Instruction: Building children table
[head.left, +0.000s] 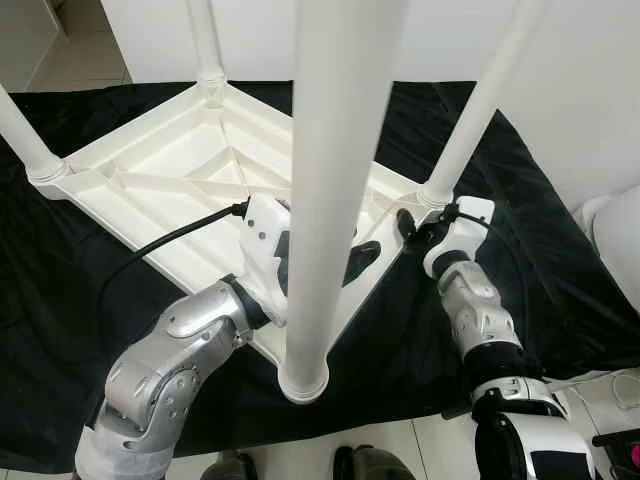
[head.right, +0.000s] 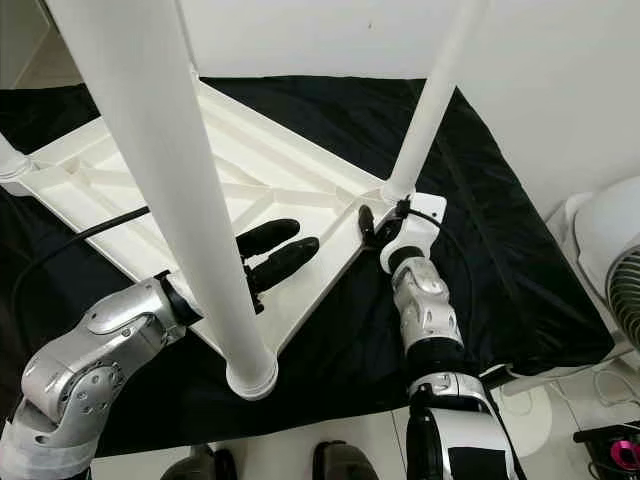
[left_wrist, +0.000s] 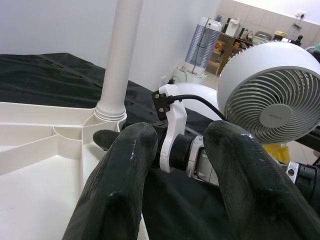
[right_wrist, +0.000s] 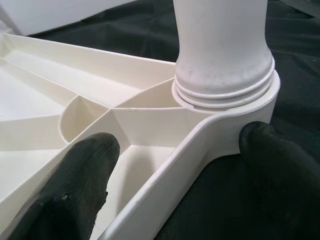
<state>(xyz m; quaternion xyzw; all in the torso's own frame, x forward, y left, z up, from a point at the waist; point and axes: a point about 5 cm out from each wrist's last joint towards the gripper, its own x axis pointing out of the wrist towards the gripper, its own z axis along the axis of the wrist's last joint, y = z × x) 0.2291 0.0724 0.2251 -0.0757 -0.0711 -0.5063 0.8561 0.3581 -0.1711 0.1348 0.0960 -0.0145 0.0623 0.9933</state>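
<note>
A white plastic children's table (head.left: 170, 170) lies upside down on a black cloth (head.left: 70, 300), with white legs standing up from its corners. The near leg (head.left: 325, 200) rises close to my head and hides part of my left gripper. My left gripper (head.right: 303, 235) hovers open over the table's ribbed underside beside that leg, holding nothing. My right gripper (head.right: 372, 222) is at the right corner, under the right leg (head.right: 430, 100). In the right wrist view it (right_wrist: 180, 145) is open and straddles the corner rim (right_wrist: 200, 135), one finger inside and one outside.
A white round fan (head.right: 610, 250) stands on the floor to the right of the cloth, with a pink object (head.right: 625, 455) near it. A white wall runs behind the cloth. A black cable (head.left: 160, 245) trails from my left wrist across the table.
</note>
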